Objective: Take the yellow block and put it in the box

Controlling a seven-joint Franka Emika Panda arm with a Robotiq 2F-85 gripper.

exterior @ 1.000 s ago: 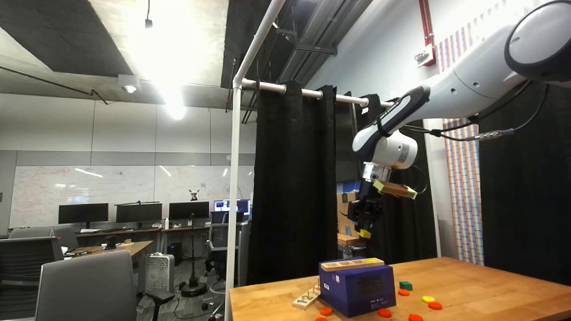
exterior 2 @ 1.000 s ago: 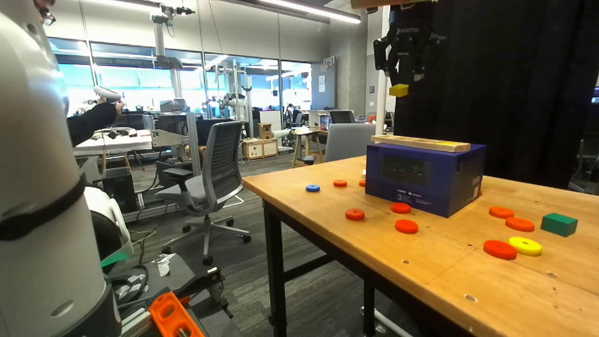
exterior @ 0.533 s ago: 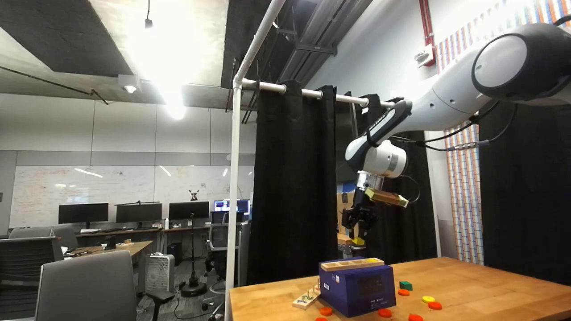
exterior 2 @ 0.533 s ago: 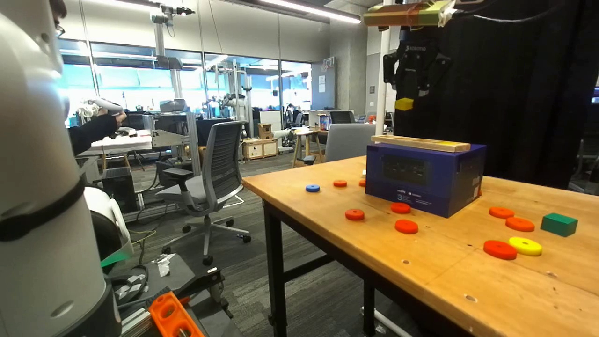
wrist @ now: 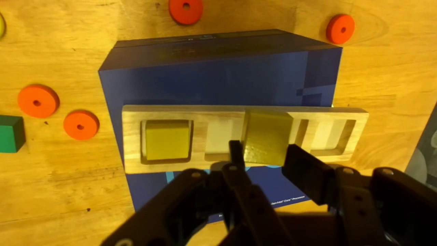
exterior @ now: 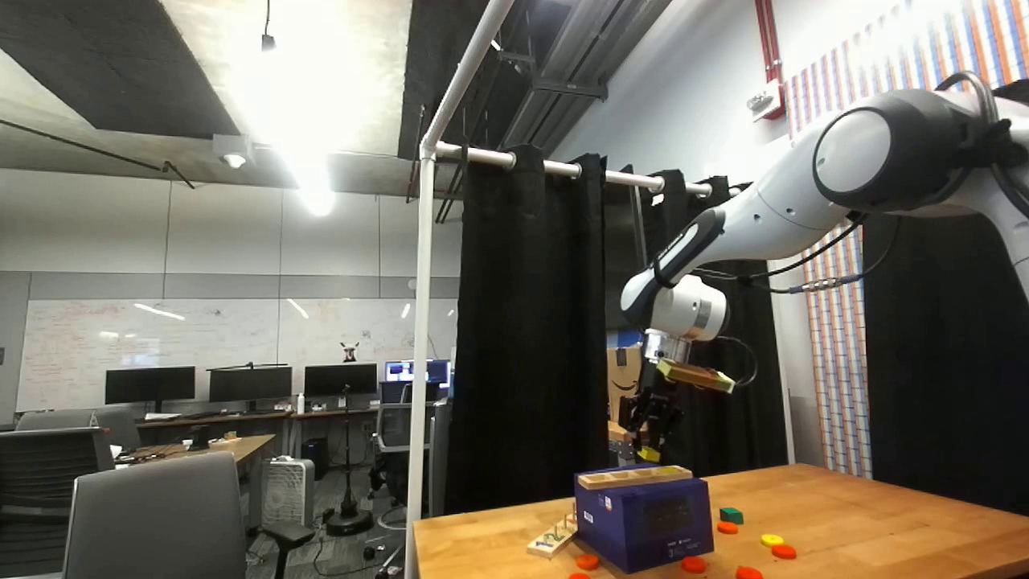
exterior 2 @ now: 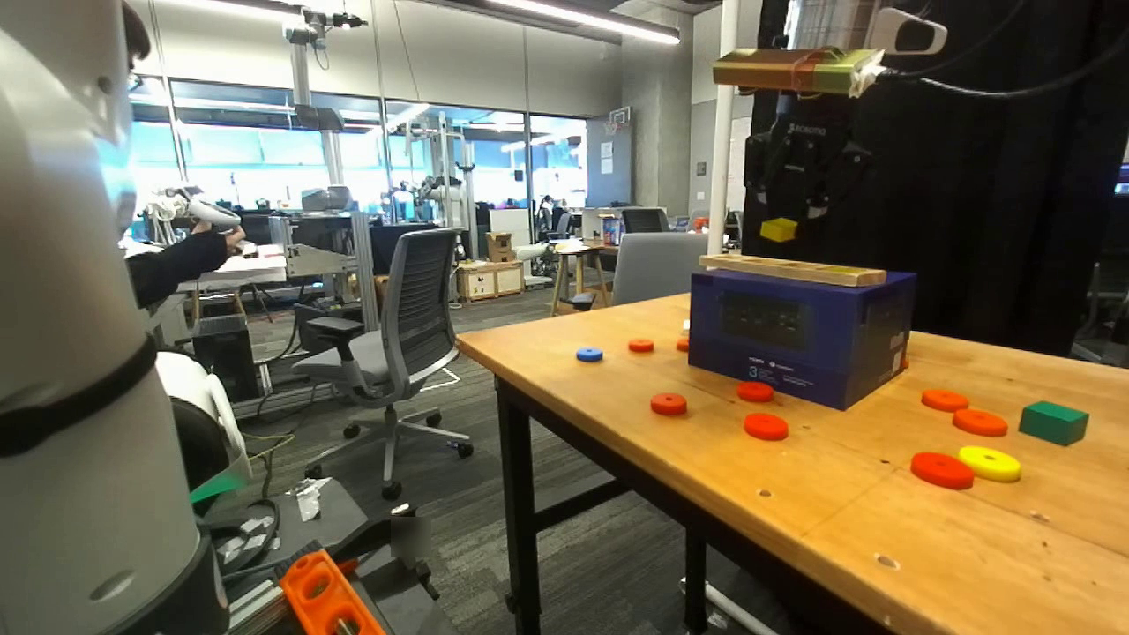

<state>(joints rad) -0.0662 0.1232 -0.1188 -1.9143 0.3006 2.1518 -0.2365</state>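
Note:
My gripper is shut on a small yellow block, one finger on each side of it. The block also shows below the fingers in both exterior views. The dark blue-purple box stands on the table under the gripper; it also shows in an exterior view and the wrist view. A wooden slotted tray lies across the box top. Another yellow block sits in an end slot of it. The held block is above the tray, apart from it, and hides part of its middle.
Orange-red discs, a yellow disc, a blue disc and a green block lie on the wooden table. A wooden peg board lies beside the box. A black curtain hangs behind.
The arm has come down with the yellow block, from well above the box to just over the tray. The block stays between the fingers. The box and tray have not moved.

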